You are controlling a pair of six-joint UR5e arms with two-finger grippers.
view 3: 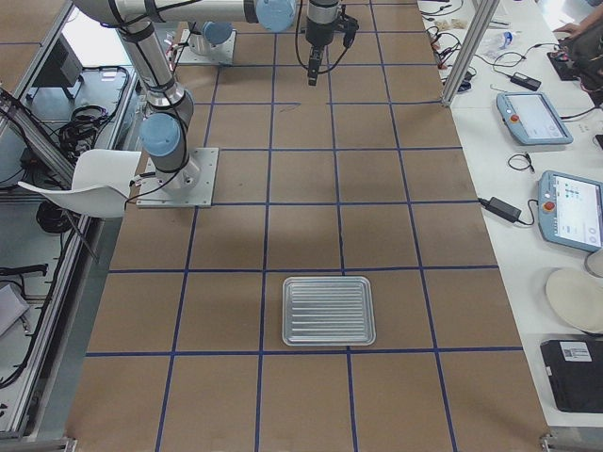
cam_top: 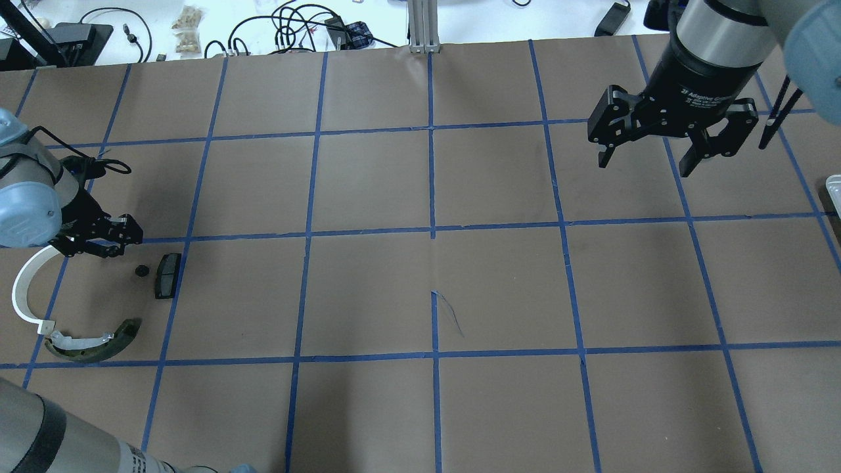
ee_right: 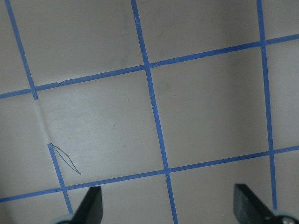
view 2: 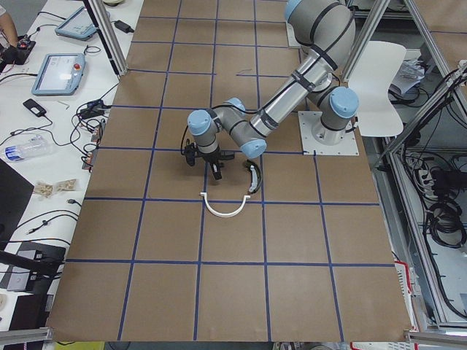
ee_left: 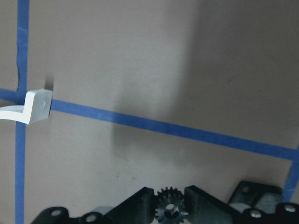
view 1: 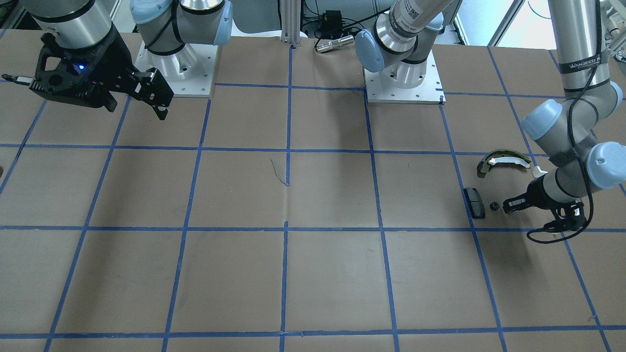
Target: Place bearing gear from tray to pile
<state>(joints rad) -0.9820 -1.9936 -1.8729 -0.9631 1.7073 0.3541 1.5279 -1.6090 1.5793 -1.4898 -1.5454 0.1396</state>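
Observation:
My left gripper point(cam_top: 121, 240) hangs low at the table's left end, beside the pile. In the left wrist view its fingers are partly open and empty. The pile holds a flat black pad point(cam_top: 167, 275), a thin white half-ring band point(cam_top: 23, 289) and a dark olive curved shoe point(cam_top: 92, 345). A small black round part point(cam_top: 140, 270) lies between the gripper and the pad. My right gripper point(cam_top: 646, 165) is open and empty, high over the far right of the table. The metal tray point(view 3: 328, 309) lies at the table's right end and looks empty.
The table is brown paper with a blue tape grid. The white band's end point(ee_left: 35, 106) shows just ahead of the left gripper. Both arm bases point(view 1: 403, 80) stand on the robot's side of the table. Cables and boxes point(cam_top: 72, 33) lie beyond the far edge.

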